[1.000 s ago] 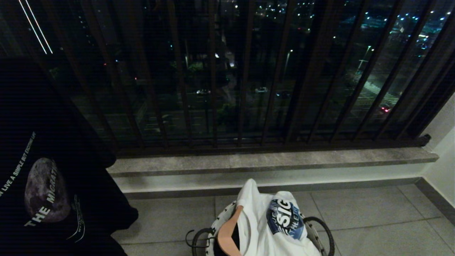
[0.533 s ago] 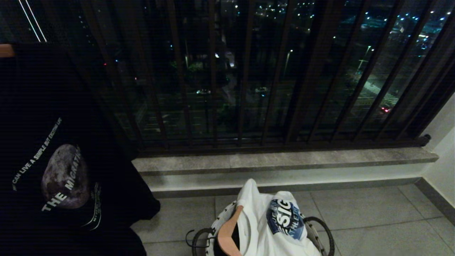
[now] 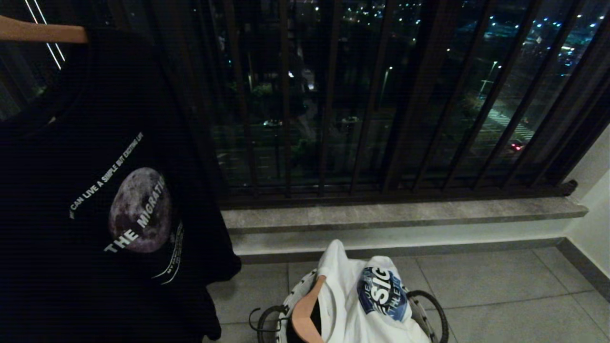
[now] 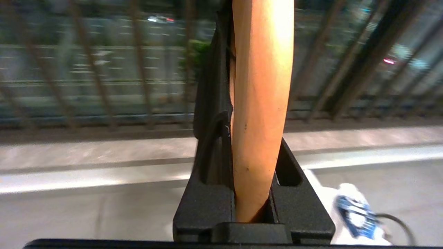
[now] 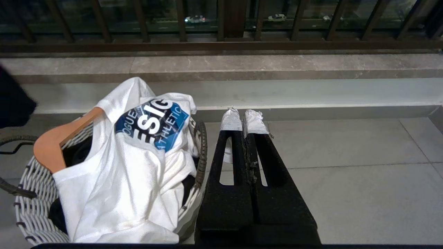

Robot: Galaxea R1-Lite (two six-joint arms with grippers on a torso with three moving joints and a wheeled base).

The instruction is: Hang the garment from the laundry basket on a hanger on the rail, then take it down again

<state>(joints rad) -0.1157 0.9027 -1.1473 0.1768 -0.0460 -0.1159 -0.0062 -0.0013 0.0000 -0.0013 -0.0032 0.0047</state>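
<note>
A black T-shirt with a moon print hangs on a wooden hanger at the left of the head view, above the floor. My left gripper is shut on that hanger's wooden bar; the gripper itself lies outside the head view. The laundry basket, white wicker with a dark rim, stands on the tiles at bottom centre. It holds a white T-shirt on a second wooden hanger. My right gripper is shut and empty just beside the basket. The rail is out of view.
Dark vertical balcony bars run across the back above a grey stone ledge. A white wall closes the right side. Grey floor tiles lie to the right of the basket.
The black T-shirt has travelled to the right and upward in the head view, and its wooden hanger bar has come into view at top left. Basket and right gripper stayed put.
</note>
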